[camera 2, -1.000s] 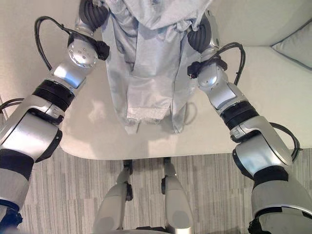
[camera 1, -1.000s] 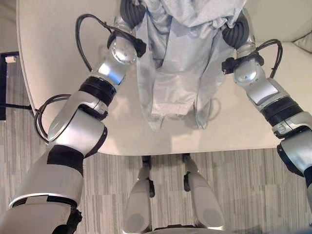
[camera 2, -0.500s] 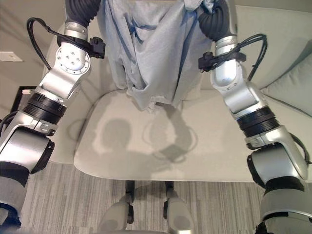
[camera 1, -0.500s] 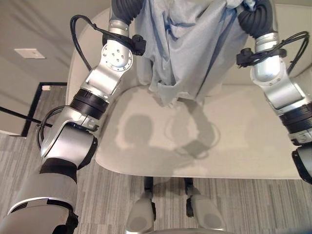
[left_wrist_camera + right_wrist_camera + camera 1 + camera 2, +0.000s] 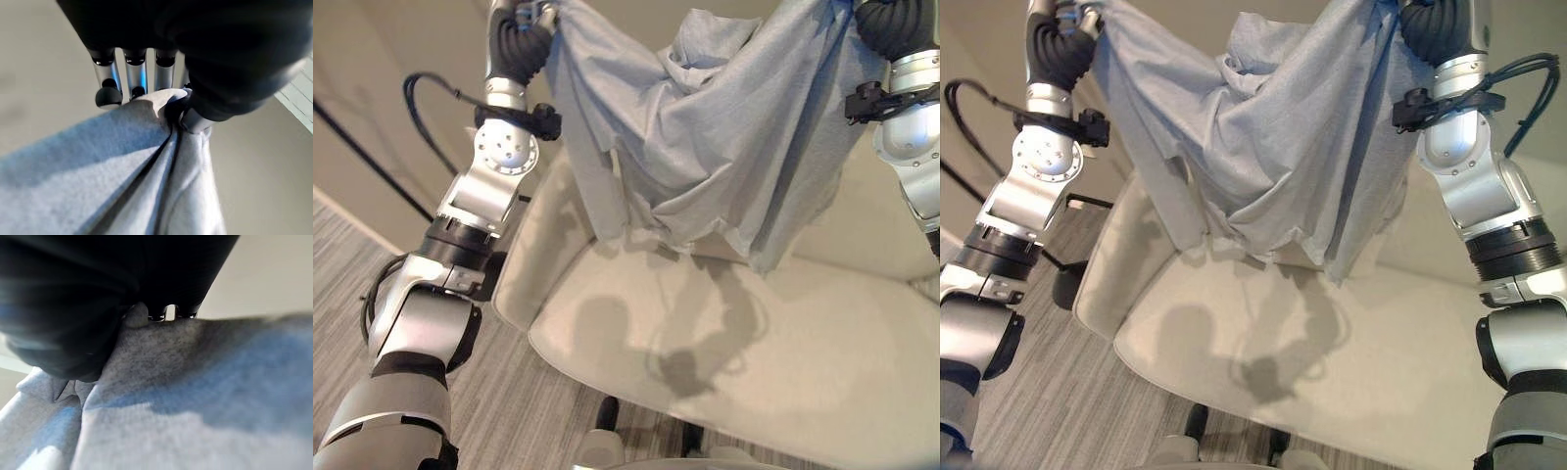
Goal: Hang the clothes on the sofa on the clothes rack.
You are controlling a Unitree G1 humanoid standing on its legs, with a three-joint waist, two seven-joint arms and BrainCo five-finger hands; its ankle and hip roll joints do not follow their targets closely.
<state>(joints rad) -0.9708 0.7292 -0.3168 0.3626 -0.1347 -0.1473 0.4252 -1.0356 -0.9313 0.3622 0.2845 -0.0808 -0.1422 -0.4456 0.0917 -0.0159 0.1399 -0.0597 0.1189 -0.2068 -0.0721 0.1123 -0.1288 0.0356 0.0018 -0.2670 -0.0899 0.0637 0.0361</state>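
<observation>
Where the striped floor (image 5: 499, 392) meets the front edge of the cream sofa (image 5: 783, 372), the seat cushion lies bare, with the shadow of the robot's head and arm across it. Above the seat, well clear of it, hangs the grey-blue garment (image 5: 705, 157), stretched between both raised arms, its lower hem loose near the back edge of the seat.

In the left wrist view, the left hand (image 5: 146, 73) has its fingers (image 5: 137, 73) curled over a bunched corner of the cloth, with the thumb pressing the fold from the other side: clamped on the garment. In the right wrist view, the right hand (image 5: 151, 308) sits tight against the opposite corner with fabric gathered under it; it seems pinched onto the cloth too, though little of its fingers shows.

The garment looks like a soft, light jersey knit: it sags deeply in the middle, folds on itself and keeps no shape. I judge it neither heavy nor fragile, but limp and liable to slide through a loose pinch, so each hold should take a thick gather of cloth near the shoulders or top hem, not a single layer. Kept spread wide, it should drape over a rack bar more easily.
</observation>
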